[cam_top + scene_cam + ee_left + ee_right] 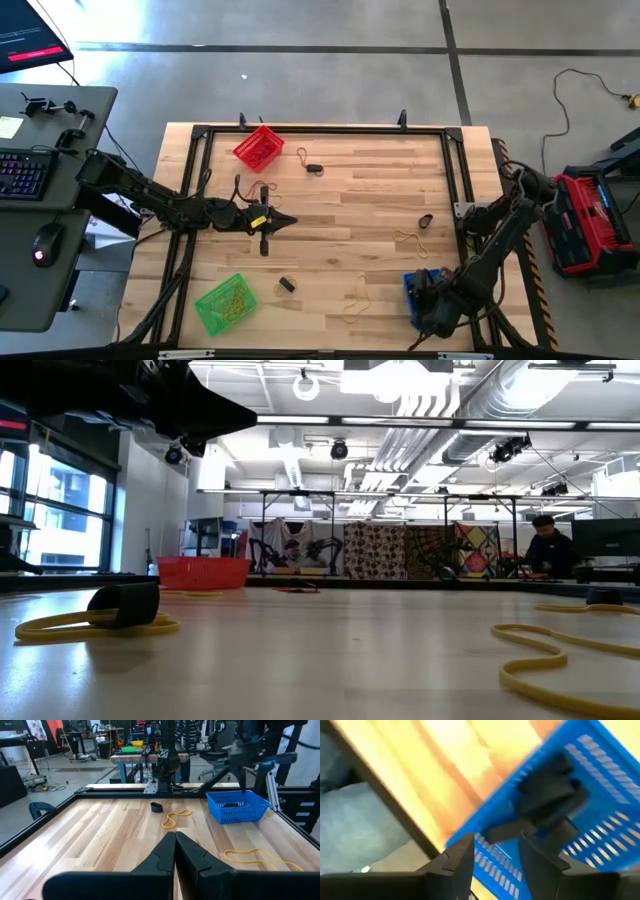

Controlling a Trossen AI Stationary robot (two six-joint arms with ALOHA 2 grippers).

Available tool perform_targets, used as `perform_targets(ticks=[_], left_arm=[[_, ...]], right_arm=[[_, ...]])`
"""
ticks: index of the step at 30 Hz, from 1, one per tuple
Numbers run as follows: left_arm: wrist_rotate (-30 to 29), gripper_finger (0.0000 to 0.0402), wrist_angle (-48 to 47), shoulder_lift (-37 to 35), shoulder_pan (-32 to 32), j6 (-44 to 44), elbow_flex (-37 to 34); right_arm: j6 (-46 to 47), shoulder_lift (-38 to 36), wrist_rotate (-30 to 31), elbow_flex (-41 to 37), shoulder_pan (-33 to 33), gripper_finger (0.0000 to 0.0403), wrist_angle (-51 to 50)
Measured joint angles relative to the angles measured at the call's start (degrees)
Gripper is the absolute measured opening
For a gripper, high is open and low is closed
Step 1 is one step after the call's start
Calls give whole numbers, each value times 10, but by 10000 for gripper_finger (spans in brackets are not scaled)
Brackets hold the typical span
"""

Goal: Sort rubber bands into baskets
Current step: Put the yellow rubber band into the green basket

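Baskets sat near the table edges: blue basket (412,286) at the near right under the right gripper (495,851), its fingers parted and empty above black bands (547,787). Left gripper (175,839) hovered closed over open wood mid-table.

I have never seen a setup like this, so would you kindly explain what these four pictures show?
Two dark robot arms work at a wooden table. One picture looks down from overhead, one looks level across the tabletop, and two are taken from the arms' wrists. The left gripper is shut and empty over the table's middle. The right gripper stands open above the blue perforated plastic basket, which holds thick black rubber bands. A red basket, a green basket and loose tan-yellow bands also lie there.
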Motion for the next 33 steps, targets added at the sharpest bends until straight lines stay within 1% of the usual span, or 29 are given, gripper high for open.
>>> perform_targets(ticks=[3, 6, 10, 13, 15, 17, 19, 24, 26, 33], left_arm=[[0, 0, 0, 0, 0, 0, 0], [0, 0, 0, 0, 0, 0, 0], [0, 0, 0, 0, 0, 0, 0], [0, 0, 0, 0, 0, 0, 0], [0, 0, -1, 0, 0, -1, 0], [0, 0, -5, 0, 0, -4, 0], [0, 0, -6, 0, 0, -5, 0], [0, 0, -7, 0, 0, -5, 0], [0, 0, -10, 0, 0, -8, 0], [0, 0, -19, 0, 0, -15, 0]], right_arm=[[-43, 0, 12, 0, -8, 142, 33], [-108, 0, 39, 0, -22, 142, 82], [-221, 0, 107, 0, -46, 142, 143], [-299, 0, 162, 0, -71, 142, 172], [-336, 1, 177, 0, -93, 142, 181], [-357, 7, 179, 0, -118, 142, 184], [-359, 20, 176, 0, -145, 142, 185], [-377, 60, 119, 0, -202, 142, 183], [-394, 74, 104, 0, -215, 142, 183], [-421, 119, 86, 0, -231, 142, 185]])
